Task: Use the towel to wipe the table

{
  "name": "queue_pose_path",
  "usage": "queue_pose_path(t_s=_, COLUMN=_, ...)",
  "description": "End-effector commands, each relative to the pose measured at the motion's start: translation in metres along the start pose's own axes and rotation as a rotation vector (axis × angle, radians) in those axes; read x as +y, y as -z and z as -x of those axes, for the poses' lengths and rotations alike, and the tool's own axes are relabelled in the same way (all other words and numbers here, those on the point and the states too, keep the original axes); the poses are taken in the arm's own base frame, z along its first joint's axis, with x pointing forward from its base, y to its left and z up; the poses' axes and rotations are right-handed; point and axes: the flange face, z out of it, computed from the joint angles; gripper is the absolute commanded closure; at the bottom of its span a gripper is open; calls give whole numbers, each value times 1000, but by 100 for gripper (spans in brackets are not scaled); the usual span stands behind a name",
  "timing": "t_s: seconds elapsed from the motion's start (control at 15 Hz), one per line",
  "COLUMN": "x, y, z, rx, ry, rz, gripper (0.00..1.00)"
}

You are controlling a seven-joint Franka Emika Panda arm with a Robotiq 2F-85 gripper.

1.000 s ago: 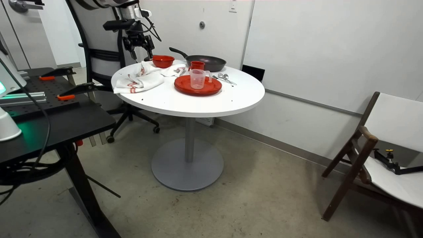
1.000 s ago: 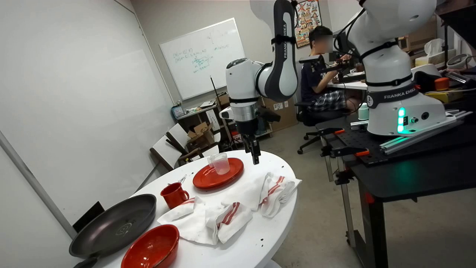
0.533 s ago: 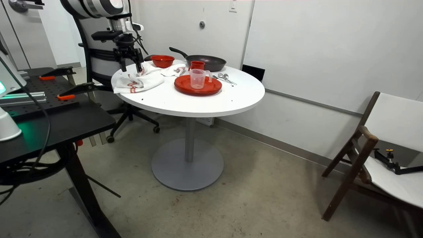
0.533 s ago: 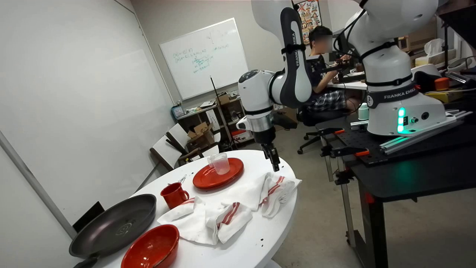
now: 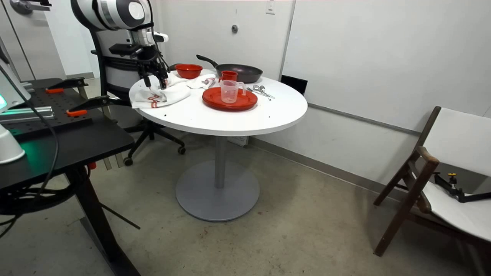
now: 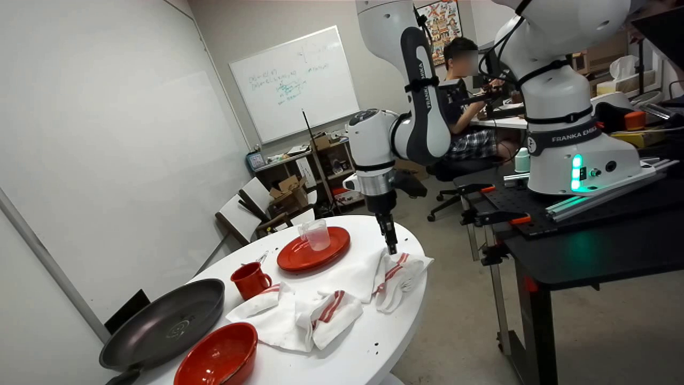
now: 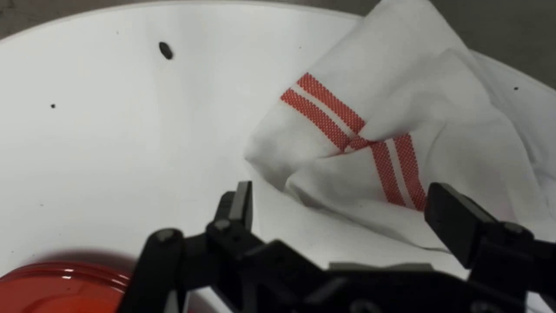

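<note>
- Red bowl [image 6: 218, 354]: base cut off by the bottom edge in an exterior view.
- Frying pan [image 6: 160, 325]: handle end cut off likewise.
- Red plates [image 7: 65, 298]: cut off at left and bottom, wrist view.
- Striped white towel [image 7: 434, 108]: top corner and right side cut off, wrist view; contact with gripper [image 7: 339, 191] cannot be told.
- Red mug [image 5: 229, 75]: lower part behind measuring cup [image 5: 229, 92], in an exterior view.
- Dark specks [image 7: 165, 50]: too small to identify.
- Whiteboard writing [image 6: 291, 88]: illegible.
- Seated person's face [image 6: 466, 63]: blurred out.

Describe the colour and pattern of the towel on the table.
The towel is white with paired red stripes, clearest in the wrist view.
</note>
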Motion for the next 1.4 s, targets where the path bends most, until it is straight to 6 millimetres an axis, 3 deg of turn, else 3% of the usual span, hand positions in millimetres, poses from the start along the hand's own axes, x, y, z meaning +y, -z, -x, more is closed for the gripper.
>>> queue_pose_path(t_s=0.0, x=2, y=-18, z=-7, rx=41, ry=-55, rz=-13, gripper=0)
queue_pose_path(t_s=0.4, x=-24, y=-53, z=5, rx=12, ry=-138, rz=-89, gripper=0)
queue_pose_path(t_s=0.67, x=-37, y=-61, z=-13, rx=36, ry=-132, rz=-125, gripper=0)
queue_pose_path(t_s=1.33, x=-36, y=-58, z=-60, rx=82, ry=-137, rz=-148, gripper=0)
